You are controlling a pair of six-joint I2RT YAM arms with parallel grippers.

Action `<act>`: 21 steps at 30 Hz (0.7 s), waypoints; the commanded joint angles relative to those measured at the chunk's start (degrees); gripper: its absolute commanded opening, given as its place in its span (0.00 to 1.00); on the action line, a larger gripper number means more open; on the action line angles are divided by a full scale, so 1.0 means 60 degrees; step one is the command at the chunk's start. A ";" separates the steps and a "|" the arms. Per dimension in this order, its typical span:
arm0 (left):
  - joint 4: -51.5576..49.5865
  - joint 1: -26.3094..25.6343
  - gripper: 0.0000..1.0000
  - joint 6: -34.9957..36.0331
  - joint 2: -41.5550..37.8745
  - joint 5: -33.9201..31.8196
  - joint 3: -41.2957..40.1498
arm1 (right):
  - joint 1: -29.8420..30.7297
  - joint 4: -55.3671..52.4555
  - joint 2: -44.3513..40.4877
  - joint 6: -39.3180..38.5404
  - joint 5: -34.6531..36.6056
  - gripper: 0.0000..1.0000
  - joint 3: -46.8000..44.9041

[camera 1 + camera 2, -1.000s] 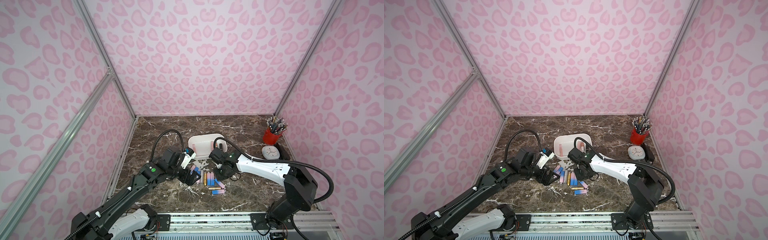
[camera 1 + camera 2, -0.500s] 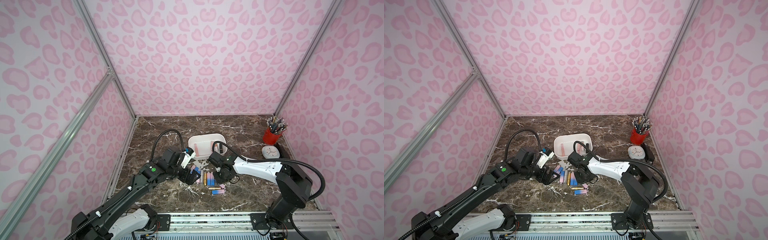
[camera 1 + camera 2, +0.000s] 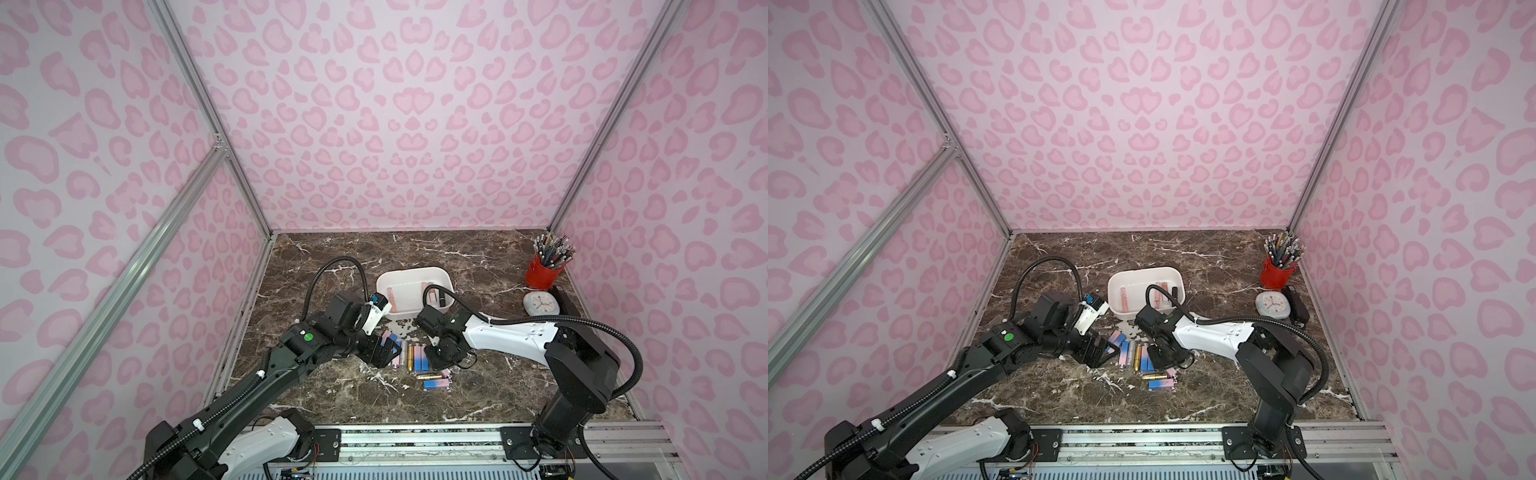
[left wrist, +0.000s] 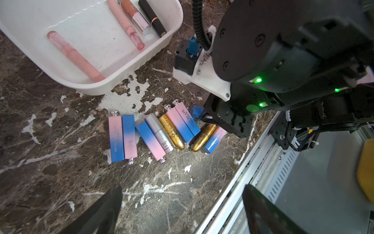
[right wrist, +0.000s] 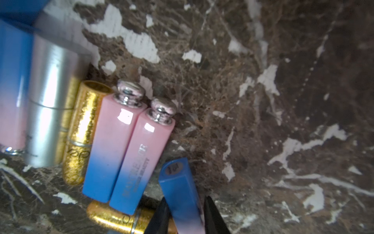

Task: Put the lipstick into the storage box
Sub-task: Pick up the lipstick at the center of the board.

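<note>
Marble tabletop [image 3: 478, 257]: worn, with white patches. Both arms are low over it, wrists close together.

Storage box [image 3: 411, 270]: white tub, visible in both top views [image 3: 1144, 269]. It stands apart from the right jaws, back past the wrist and outside that wrist camera's frame. From the left jaws it lies ahead, beyond the row of tubes. Inside are pink gloss tubes [image 4: 74, 56] and a black lipstick [image 4: 151, 18], with much bare floor left.

Left gripper [image 4: 182, 189]: jaws spread wide with nothing between them, hovering over bare marble short of the row.

Right gripper [image 5: 183, 218]: jaws part open around a pink-and-blue lipstick [image 5: 180, 188], toward its pink end. The blue end sticks out ahead of the fingertips and appears tilted up off the table. In the left wrist view that blue end [image 4: 196, 111] pokes out beside the gripper body.

Loose lipsticks [image 4: 153, 133]: pink-and-blue, silver and gold tubes lie flat in a row. Two pink-and-blue ones lie just beside the right jaws. A gold tube [image 5: 113, 218] lies crosswise at the fingertips, partly hidden by them.

Step in hand, as judged: the grasp is still to be closed, the carry not yet done.

Next move calls for closing the jaws, then a lift straight away from the gold tube and the neighbouring pair. Then swing back over the box rim, lower, and open the jaws. The grip would sit off-centre, so the tube may pivot.
</note>
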 commanded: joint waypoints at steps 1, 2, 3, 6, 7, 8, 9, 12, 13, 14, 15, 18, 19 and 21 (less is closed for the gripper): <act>-0.0011 0.0001 0.95 0.0115 0.0007 -0.0054 0.0116 | 0.0006 -0.0044 0.0122 -0.0025 0.0113 0.31 -0.0066; -0.0022 0.0001 0.95 0.0119 -0.0007 -0.0055 0.0115 | 0.0008 -0.0081 0.0129 -0.0006 0.0177 0.30 -0.0048; -0.0027 0.0001 0.95 0.0128 -0.0008 -0.0065 0.0115 | -0.0005 -0.0136 0.0150 0.0036 0.0290 0.29 -0.0031; -0.0023 0.0001 0.95 0.0129 -0.0037 -0.0084 0.0079 | -0.0027 -0.0321 0.0253 0.0103 0.0608 0.24 0.0037; -0.0023 0.0001 0.95 0.0133 -0.0044 -0.0084 0.0068 | -0.0030 -0.0390 0.0296 0.0126 0.0703 0.23 0.0079; -0.0021 0.0001 0.95 0.0125 -0.0074 -0.0098 0.0056 | -0.0044 -0.0450 0.0315 0.0126 0.0786 0.23 0.0108; -0.0017 0.0001 0.95 0.0125 -0.0095 -0.0099 0.0046 | -0.0038 -0.0491 0.0319 0.0126 0.0870 0.22 0.0153; -0.0020 0.0001 0.95 0.0129 -0.0154 -0.0184 -0.0005 | -0.0089 -0.0571 0.0271 0.0070 0.0992 0.22 0.0260; -0.0002 0.0001 0.95 0.0127 -0.0161 -0.0206 -0.0013 | -0.0097 -0.0625 0.0242 0.0054 0.1043 0.21 0.0313; -0.0001 0.0000 0.95 0.0125 -0.0191 -0.0230 -0.0034 | -0.0096 -0.0694 0.0229 0.0049 0.1159 0.21 0.0373; 0.0019 0.0001 0.95 0.0119 -0.0209 -0.0234 -0.0052 | -0.0122 -0.0753 0.0232 0.0038 0.1247 0.21 0.0436; 0.0057 0.0001 0.95 0.0112 -0.0228 -0.0274 -0.0060 | -0.0198 -0.0958 0.0137 -0.0010 0.1420 0.21 0.0622; 0.0058 0.0001 0.95 0.0125 -0.0228 -0.0300 -0.0060 | -0.0224 -0.1017 0.0097 -0.0054 0.1447 0.21 0.0697; 0.0058 0.0001 0.95 0.0148 -0.0225 -0.0360 -0.0039 | -0.0257 -0.1264 -0.0026 -0.0100 0.1593 0.21 0.0949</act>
